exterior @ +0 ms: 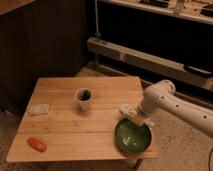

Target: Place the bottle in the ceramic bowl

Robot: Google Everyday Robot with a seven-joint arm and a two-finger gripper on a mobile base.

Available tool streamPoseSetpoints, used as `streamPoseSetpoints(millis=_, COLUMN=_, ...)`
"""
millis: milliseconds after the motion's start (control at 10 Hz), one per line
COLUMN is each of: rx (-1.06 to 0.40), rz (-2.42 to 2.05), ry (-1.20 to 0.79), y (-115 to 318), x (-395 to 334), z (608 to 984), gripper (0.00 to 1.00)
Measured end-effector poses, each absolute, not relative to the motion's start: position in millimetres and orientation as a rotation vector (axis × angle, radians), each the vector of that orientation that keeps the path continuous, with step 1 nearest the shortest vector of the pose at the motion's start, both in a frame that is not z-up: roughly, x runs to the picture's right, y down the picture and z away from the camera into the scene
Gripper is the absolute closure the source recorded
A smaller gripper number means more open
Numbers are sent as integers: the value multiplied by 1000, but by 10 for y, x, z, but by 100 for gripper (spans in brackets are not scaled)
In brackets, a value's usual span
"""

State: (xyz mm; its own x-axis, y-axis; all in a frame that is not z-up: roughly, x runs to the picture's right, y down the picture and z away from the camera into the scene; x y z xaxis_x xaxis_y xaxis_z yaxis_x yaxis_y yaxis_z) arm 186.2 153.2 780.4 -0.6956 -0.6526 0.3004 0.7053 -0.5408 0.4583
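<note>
Camera view: wooden bench (75,132) seen from above and in front, white arm reaching in from the right. Pincer (131,114) low over the bench's right side, just at the far rim of the ceramic bowl (133,136), carrying nothing, its own body a pale elongated shape lying roughly level and poking out to the left. Not pinched on the bottle by the look of it, since the jaws are partly open. Pincer beside the rim rather than over the bowl's middle, and empty, so nothing to release. Bowl itself dark green, glossy, empty inside, sitting near the bench's front right corner, close to the edge; a clumsy drop against the rim could tip or nudge it. White cup (84,99) with dark inside near centre, well apart from the bowl. Orange-red oblong (37,144) at front left, small pale packet (39,109) at left, both clear of the arm's path
</note>
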Motion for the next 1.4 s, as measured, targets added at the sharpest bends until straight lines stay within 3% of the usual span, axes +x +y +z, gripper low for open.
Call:
streamPoseSetpoints(millis=200, rx=-93, rz=-2232, ry=-732, y=1530, x=1841, z=7769, gripper=74)
streamPoseSetpoints(millis=300, rx=-57, rz=-2223, ry=-779, y=1604, x=1846, z=7657, gripper=88)
streamPoseSetpoints(millis=500, rx=-30, rz=-2227, ry=-848, y=1820, x=1744, z=7385, gripper=100)
streamPoseSetpoints(millis=800, rx=-36, rz=-2228, ry=-842, y=2145, x=1538, z=7126, gripper=84)
streamPoseSetpoints(millis=1100, rx=-33, rz=-2231, ry=-836, y=2197, x=1496, z=7088, gripper=81)
streamPoseSetpoints(millis=1300, rx=-32, rz=-2230, ry=-839, y=2091, x=1583, z=7190, gripper=64)
streamPoseSetpoints(millis=1400, rx=-32, rz=-2232, ry=-841, y=2056, x=1594, z=7218, gripper=60)
